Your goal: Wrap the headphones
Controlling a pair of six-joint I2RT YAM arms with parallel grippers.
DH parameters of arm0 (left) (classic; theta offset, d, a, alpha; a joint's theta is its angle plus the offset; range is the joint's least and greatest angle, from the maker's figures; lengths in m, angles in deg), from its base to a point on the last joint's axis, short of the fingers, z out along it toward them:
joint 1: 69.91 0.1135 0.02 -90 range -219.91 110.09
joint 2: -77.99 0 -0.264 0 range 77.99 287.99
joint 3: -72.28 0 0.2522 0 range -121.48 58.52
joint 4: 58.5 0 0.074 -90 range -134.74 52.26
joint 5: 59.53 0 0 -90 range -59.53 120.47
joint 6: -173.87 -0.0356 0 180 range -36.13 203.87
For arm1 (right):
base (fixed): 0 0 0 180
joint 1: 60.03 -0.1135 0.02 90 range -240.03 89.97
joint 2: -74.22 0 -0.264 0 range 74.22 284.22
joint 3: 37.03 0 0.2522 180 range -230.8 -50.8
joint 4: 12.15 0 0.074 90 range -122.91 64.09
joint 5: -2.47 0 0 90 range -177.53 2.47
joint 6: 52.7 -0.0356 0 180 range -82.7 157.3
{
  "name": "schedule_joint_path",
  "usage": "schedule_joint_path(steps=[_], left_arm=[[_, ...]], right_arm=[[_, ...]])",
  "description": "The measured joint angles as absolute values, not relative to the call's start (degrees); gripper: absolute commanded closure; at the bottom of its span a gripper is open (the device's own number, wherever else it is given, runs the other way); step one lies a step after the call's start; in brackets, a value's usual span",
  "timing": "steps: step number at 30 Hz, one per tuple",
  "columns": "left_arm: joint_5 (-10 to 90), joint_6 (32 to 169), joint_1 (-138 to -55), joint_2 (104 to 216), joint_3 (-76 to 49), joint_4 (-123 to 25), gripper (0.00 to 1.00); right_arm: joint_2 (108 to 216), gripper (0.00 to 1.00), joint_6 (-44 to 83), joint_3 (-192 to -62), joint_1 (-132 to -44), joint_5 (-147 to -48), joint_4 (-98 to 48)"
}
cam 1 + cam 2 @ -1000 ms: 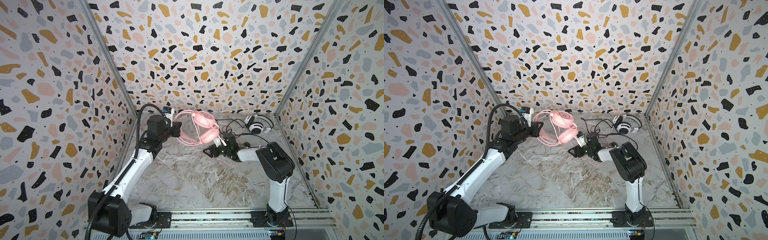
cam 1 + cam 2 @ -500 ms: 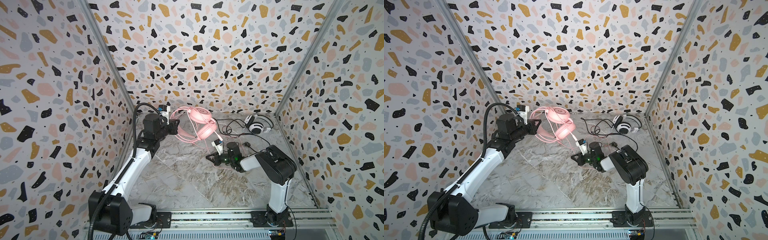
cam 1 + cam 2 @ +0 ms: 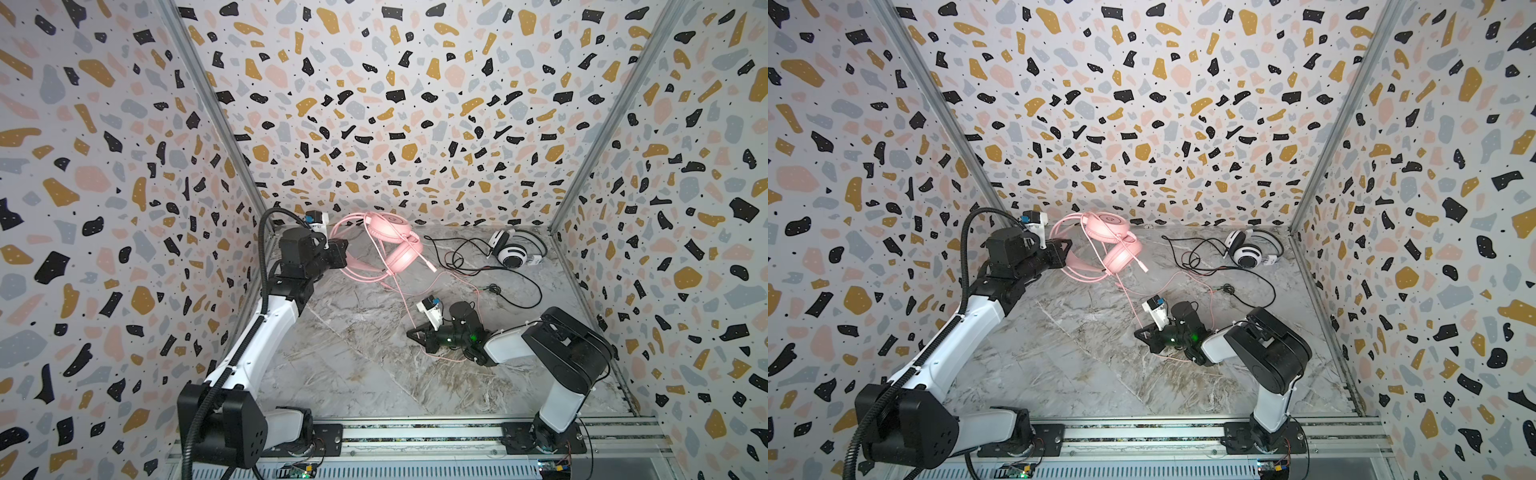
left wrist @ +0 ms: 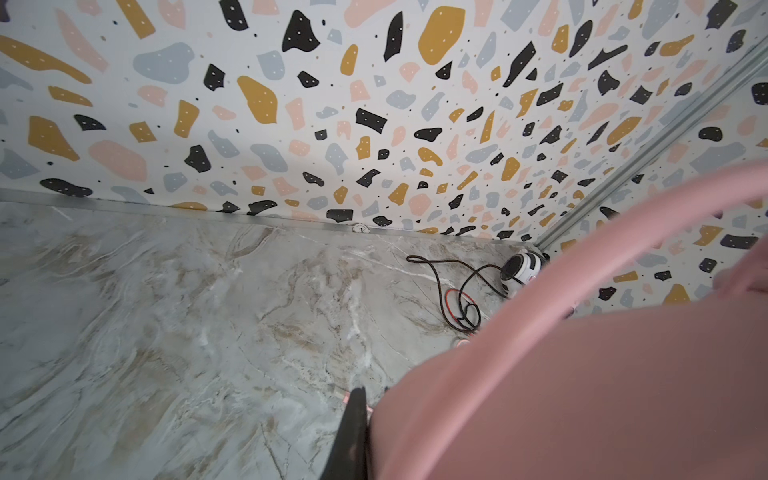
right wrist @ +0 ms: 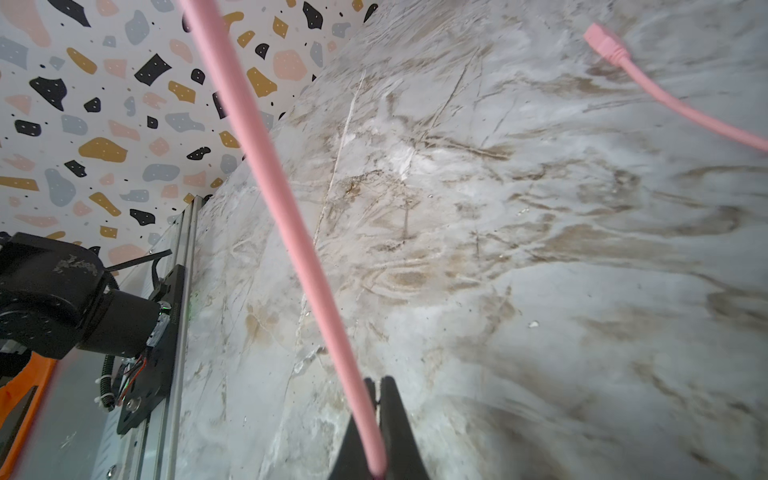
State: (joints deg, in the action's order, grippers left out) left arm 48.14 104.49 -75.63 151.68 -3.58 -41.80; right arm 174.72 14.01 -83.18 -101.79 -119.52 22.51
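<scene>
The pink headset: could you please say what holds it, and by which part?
The left claw grips the pink headset by its headband; the right claw pinches its pink cord.

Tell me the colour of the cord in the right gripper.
Pink; the cord shows best in the right wrist view.

The desk's (image 3: 353, 374) near half lies open; a pink cord (image 3: 401, 299) slants across the middle, and black cords (image 3: 491, 287) sprawl far right.

We are watching the pink headset (image 3: 402, 258) hanging raised far left, cord (image 5: 286, 216) trailing nearer; the white-and-black headset (image 3: 514, 254) is lying far right.
</scene>
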Motion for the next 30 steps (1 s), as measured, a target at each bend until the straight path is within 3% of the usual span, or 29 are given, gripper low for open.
schedule_joint_path(steps=[15, 30], left_arm=[[44.18, 104.03, -74.51, 151.68, -2.97, -38.41, 1.0], [29.28, 103.72, -74.77, 153.71, -5.03, -29.86, 1.0]], right_arm=[[167.99, 1.0, 15.11, -80.31, -109.16, -111.25, 17.33], [150.55, 1.0, 21.42, -82.41, -114.01, -100.04, -3.21]])
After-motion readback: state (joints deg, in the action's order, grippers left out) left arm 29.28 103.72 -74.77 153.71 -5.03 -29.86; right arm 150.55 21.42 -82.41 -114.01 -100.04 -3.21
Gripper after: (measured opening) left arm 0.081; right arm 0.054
